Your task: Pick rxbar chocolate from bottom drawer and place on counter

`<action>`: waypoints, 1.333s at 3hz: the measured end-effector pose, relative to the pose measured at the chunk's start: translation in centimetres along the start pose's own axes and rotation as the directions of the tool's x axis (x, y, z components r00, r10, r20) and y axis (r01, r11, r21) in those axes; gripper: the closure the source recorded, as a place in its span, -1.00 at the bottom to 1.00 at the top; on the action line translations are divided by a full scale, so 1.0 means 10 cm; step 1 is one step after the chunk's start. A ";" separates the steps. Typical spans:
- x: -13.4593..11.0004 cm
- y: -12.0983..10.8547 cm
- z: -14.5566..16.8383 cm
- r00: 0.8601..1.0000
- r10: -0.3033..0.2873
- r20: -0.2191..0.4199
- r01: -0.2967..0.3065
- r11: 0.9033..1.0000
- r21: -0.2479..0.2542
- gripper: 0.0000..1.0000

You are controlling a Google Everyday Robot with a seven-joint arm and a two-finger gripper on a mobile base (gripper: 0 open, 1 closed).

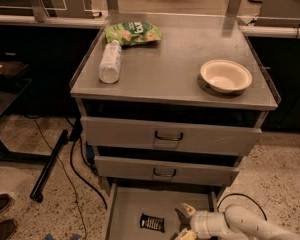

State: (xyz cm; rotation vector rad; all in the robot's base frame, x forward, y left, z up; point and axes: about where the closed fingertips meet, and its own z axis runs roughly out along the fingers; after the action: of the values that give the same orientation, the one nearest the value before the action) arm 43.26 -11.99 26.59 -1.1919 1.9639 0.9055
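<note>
The rxbar chocolate point(152, 222), a small black wrapper with white lettering, lies flat on the floor of the open bottom drawer point(125, 206) at the bottom of the view. My gripper point(182, 223) is inside the drawer just to the right of the bar, open, with one finger point(183, 211) above and one at the frame's lower edge. It is apart from the bar and holds nothing. The white arm reaches in from the lower right. The counter point(165, 69) is the steel top of the cabinet above.
On the counter lie a clear bottle point(110, 61) on its side, a green snack bag point(132, 33) at the back and a white bowl point(225, 76) at the right. Two upper drawers point(170, 136) are shut. Cables and a black bar lie on the floor at left.
</note>
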 end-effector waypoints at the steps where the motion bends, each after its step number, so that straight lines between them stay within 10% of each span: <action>1: 0.07 -0.25 0.38 1.000 -0.019 -0.005 0.019 0.998 0.066 -1.00; 4: 0.36 -0.36 0.85 0.998 -0.045 -0.052 0.051 0.993 0.106 -1.00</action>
State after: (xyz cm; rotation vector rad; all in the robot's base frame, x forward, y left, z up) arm 46.79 -7.91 18.24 -1.2051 1.9885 0.7430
